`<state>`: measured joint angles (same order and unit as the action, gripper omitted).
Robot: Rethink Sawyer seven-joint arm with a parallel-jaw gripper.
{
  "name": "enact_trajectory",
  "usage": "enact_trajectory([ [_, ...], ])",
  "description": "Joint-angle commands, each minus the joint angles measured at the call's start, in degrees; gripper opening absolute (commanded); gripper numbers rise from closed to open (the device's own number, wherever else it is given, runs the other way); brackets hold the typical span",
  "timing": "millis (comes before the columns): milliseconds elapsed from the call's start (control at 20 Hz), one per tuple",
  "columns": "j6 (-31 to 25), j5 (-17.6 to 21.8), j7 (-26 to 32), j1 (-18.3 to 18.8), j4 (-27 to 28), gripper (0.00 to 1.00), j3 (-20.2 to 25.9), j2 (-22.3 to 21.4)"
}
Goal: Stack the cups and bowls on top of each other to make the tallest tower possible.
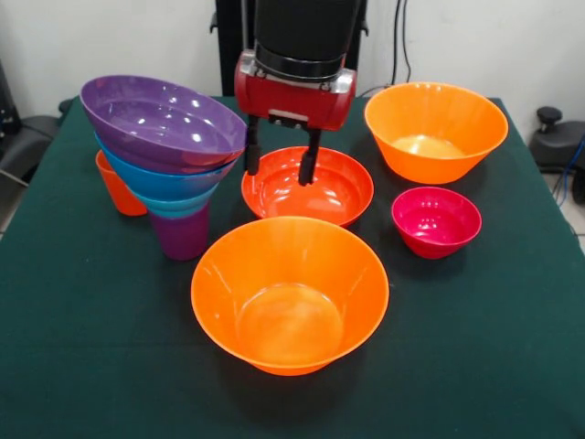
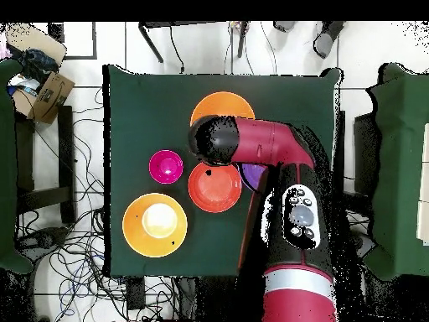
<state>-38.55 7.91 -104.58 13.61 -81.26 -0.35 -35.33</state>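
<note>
The tower stands at the left in the front view: a purple tumbler (image 1: 182, 234) carries a teal bowl (image 1: 179, 204), a blue bowl (image 1: 160, 181) and a tilted purple bowl (image 1: 163, 123). My gripper (image 1: 279, 176) is open and empty. Its fingers hang over the far left rim of the shallow red-orange bowl (image 1: 315, 190), just right of the tower. An orange cup (image 1: 117, 187) stands behind the tower. One large orange bowl (image 1: 290, 293) sits at the front, another (image 1: 436, 128) at the back right. The green cup is out of view.
A small magenta bowl (image 1: 436, 220) sits at the right. From above, the arm (image 2: 268, 151) covers the gripper and most of the tower. The red-orange bowl (image 2: 214, 186), magenta bowl (image 2: 166, 166) and both orange bowls (image 2: 155, 224) (image 2: 222, 105) show.
</note>
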Motion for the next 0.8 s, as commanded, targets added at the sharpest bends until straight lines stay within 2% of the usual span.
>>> enact_trajectory([
  [50, 3.8, 2.5, -1.6, 2.9, -6.2, 1.0, 2.7, 3.9],
  [800, 7.8, 0.0, -3.8, 3.5, -8.7, 1.0, 6.0, 4.6],
])
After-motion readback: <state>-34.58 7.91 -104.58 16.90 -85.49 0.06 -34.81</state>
